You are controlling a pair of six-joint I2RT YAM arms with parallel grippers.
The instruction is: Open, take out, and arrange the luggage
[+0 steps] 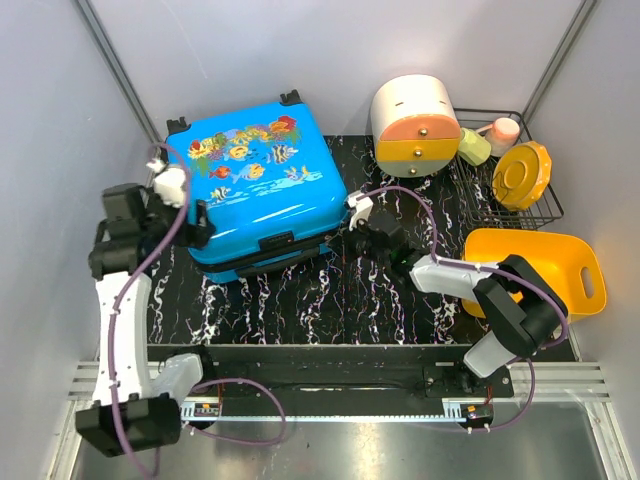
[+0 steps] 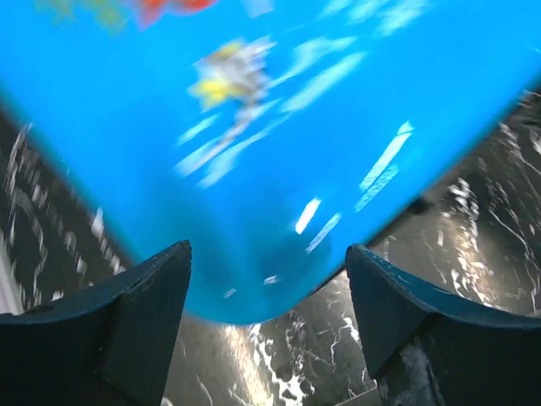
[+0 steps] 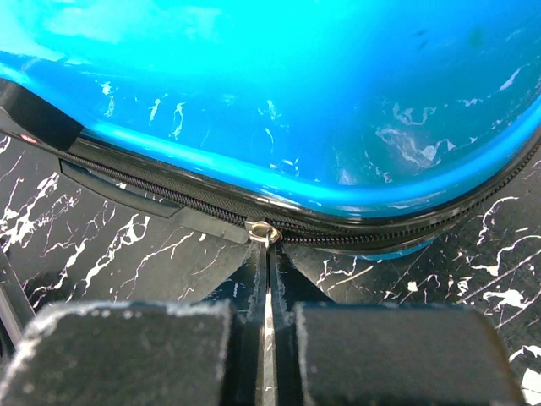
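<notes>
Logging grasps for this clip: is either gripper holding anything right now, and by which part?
The right gripper, shut, pinches the luggage by its zipper pull. The left gripper stands open around a luggage corner, holding nothing.

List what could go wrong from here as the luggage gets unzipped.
1. The right fingers are shut with only their tips at the small zipper pull; so slight a hold may slip when they tug.
2. The left fingers stand open either side of the luggage corner, not clamping it, so the case could slide on the table once the zipper is pulled.
</notes>
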